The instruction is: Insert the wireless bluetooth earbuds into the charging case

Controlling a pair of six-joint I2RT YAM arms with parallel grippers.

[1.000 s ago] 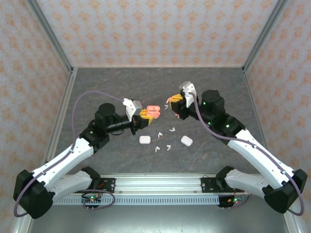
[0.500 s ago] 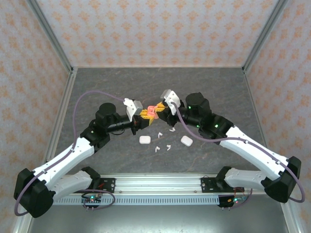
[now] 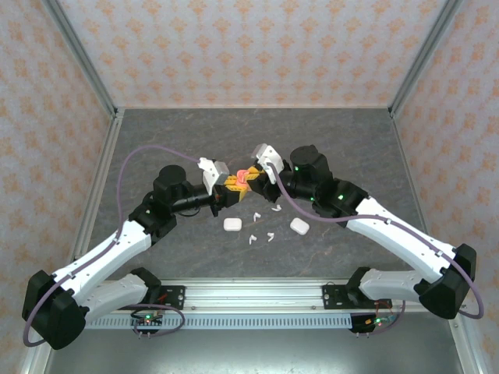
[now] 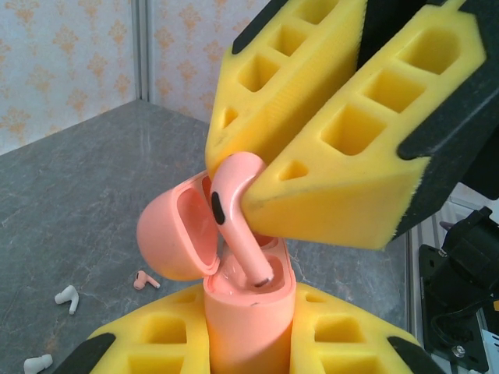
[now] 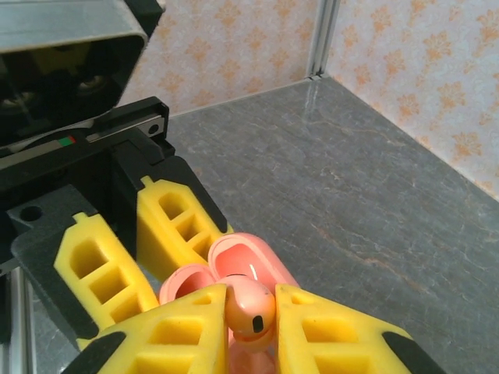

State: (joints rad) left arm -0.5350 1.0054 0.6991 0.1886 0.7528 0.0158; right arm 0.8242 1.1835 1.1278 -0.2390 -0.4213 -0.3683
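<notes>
Top external view showed the table (image 3: 156, 156) with both arms reaching to its middle, where the left gripper (image 3: 231, 185) and the right gripper (image 3: 256, 176) met tip to tip. Nearer the bases lay two closed white cases (image 3: 231, 224) and several loose white earbuds (image 3: 253, 239), well apart from either gripper.

Left wrist view showed the left fingers (image 4: 148, 347) pinching the lower body of the pink charging case (image 4: 245, 327), which stood upright between them. Its lid (image 4: 171, 234) was hinged open and leaned away to the left of that view, leaving the sockets exposed.

The right fingers (image 4: 335, 179) came down from above and pinched the pink earbud (image 4: 232, 195) by its head. The stem (image 4: 251, 253) pointed down into the case, and its tip sat at the mouth of a socket; whether it had entered could not be told. The head stood clear above the rim.

Governing relation: the socket lay directly below the right fingers, along the stem. The stem's long axis was tilted, its head leaning toward the lid, rather than parallel to the upright case. The next move would therefore probably require the right arm to bring the stem upright and press straight down, while the left arm held the case fixed. A push along the tilted axis could jam the stem against the socket wall.
</notes>
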